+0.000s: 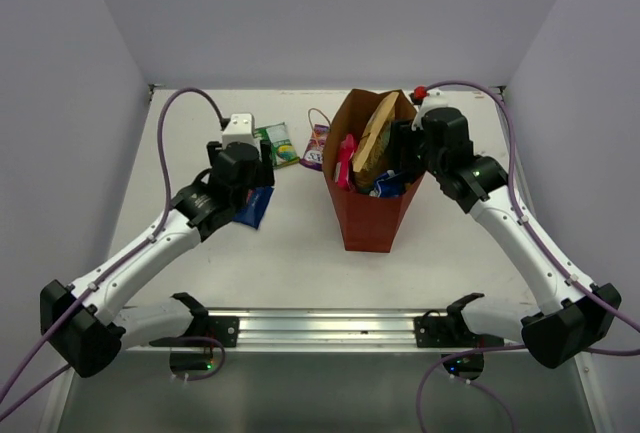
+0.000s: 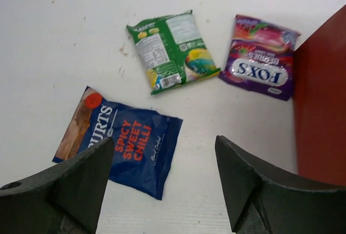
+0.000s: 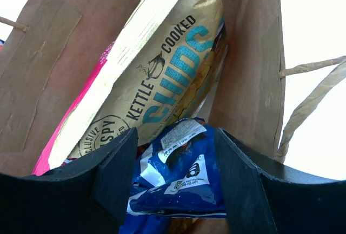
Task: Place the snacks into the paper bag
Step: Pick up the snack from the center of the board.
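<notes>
Left wrist view shows the blue Burts packet (image 2: 127,147) whole, though the arm half-hides it from above. Left gripper (image 2: 163,145) gapes wide, empty. Right gripper (image 3: 175,136) is half-open and empty over the paper bag (image 3: 254,55).

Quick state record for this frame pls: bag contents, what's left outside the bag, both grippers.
in bag: paper bag holds tan kettle chips packet, pink packet, blue-and-white packet
outside: blue chilli packet, green packet, purple candy packet, flat on table, left of bag
left gripper: open, above blue chilli packet
right gripper: open, at bag mouth
</notes>
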Controlling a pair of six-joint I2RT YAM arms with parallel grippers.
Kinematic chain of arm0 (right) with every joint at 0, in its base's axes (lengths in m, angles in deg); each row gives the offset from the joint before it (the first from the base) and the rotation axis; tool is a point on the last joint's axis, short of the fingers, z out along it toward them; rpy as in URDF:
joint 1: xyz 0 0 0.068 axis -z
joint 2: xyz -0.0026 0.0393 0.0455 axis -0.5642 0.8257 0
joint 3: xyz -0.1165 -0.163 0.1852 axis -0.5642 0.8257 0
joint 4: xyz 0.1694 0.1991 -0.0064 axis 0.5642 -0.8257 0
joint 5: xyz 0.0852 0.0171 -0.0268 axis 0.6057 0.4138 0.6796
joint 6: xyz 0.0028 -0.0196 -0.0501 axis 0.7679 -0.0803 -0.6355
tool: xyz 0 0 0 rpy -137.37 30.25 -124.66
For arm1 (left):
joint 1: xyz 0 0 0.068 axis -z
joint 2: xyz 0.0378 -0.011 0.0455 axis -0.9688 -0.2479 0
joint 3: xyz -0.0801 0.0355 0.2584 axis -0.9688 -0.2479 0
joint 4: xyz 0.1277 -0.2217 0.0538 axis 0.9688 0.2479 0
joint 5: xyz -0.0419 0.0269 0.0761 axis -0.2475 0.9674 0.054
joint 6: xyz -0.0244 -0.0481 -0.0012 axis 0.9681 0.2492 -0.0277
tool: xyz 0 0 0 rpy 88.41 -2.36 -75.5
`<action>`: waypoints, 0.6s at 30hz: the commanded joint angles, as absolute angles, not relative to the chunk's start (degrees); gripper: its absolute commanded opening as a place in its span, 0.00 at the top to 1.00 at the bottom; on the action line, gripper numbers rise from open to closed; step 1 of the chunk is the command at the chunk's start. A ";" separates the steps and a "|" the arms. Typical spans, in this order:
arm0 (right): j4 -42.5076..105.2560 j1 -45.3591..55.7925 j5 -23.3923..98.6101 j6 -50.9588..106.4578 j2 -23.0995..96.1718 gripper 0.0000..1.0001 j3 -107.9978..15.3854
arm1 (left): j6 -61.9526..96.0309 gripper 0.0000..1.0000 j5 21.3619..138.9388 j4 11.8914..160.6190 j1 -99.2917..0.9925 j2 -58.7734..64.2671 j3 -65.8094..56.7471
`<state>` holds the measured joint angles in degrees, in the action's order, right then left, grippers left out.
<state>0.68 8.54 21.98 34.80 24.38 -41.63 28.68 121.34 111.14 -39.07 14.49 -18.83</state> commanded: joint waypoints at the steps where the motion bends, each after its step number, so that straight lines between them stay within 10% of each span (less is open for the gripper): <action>1: 2.09 8.77 22.23 34.47 22.87 0.38 -41.25 | 29.37 0.22 124.70 104.89 -39.35 12.15 -23.59; 18: 3.05 8.77 23.11 34.12 22.52 0.37 -40.28 | 28.49 0.21 132.09 119.20 -36.36 -19.92 -14.31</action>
<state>1.66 8.59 22.22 34.76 24.27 -40.71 28.44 126.80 115.58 -36.93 -18.25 -18.59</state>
